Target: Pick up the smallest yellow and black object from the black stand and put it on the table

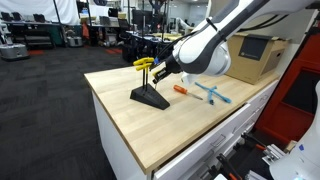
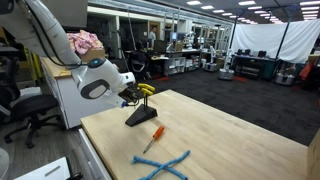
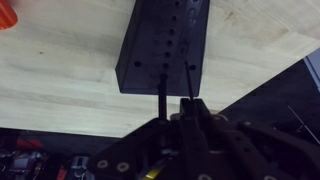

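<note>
So, my gripper (image 1: pixel 160 73) hangs right at the high end of the black stand (image 1: pixel 150 97), which sits flat on the light wooden counter (image 1: pixel 130 130); in both exterior views a bunch of yellow handles (image 1: pixel 143 64) pokes out just beside the gripper, above the stand's sloping top. Honestly, the smallest yellow and black object is hard to pick out on its own; the yellow bits blur together at this size, so all I can say is that nothing yellow lies on the counter and all the yellow sits up by the stand.

In the wrist view I'm looking down on the stand's top with its rows of little holes; one thin black shaft rises out of it toward the camera, and a shorter-looking one hangs from my dark fingers, its tip clear of the holes. The gripper is pinching that shaft, though it's all black on black.

An orange-handled screwdriver (image 1: pixel 181 90) lies flat near the stand; a pair of blue tools (image 1: pixel 212 94) lies crossed just past it; a brown cardboard box (image 1: pixel 258 55) sits further along.
</note>
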